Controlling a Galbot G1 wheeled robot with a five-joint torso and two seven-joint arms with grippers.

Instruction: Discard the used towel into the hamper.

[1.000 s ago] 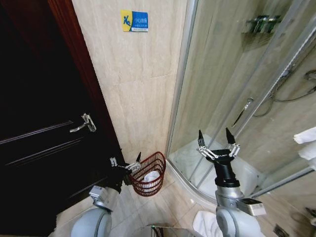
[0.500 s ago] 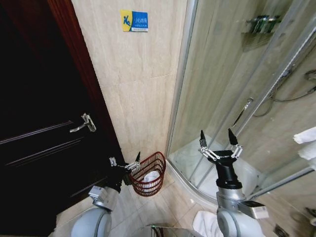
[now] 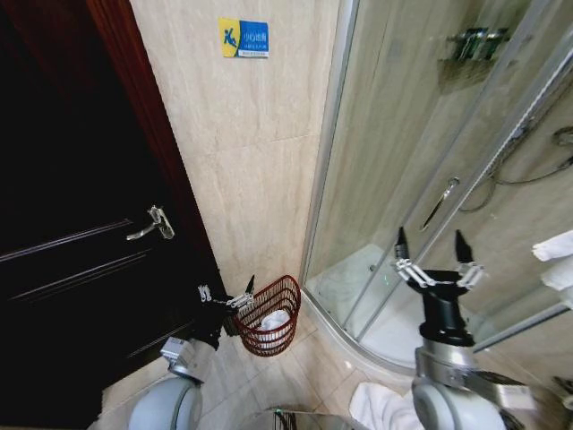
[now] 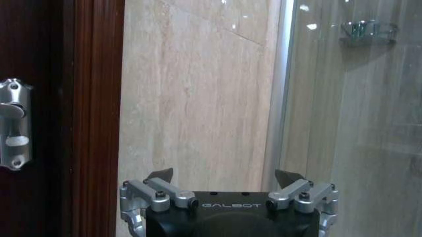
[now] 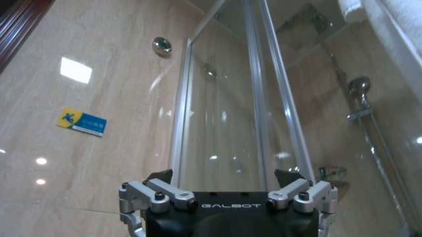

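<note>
The hamper (image 3: 288,300), a round dark red basket of thin bars, stands on the floor against the beige wall beside the shower. A white towel (image 3: 274,320) lies inside it. My left gripper (image 3: 228,289) hangs open just left of the hamper's rim, holding nothing; in the left wrist view the left gripper (image 4: 224,174) faces the wall with its fingers apart. My right gripper (image 3: 431,238) is raised in front of the shower glass, open and empty, well to the right of the hamper; in the right wrist view the right gripper (image 5: 224,174) points up along the glass.
A dark wooden door (image 3: 72,233) with a metal handle (image 3: 152,224) is at the left. The glass shower enclosure (image 3: 403,134) takes up the right side. More white cloth (image 3: 372,405) lies on the floor by my base, and folded white towels (image 3: 557,258) hang at the far right.
My right arm has swung to the right and a little higher, still open. The left gripper, the hamper and the towel in it have stayed put.
</note>
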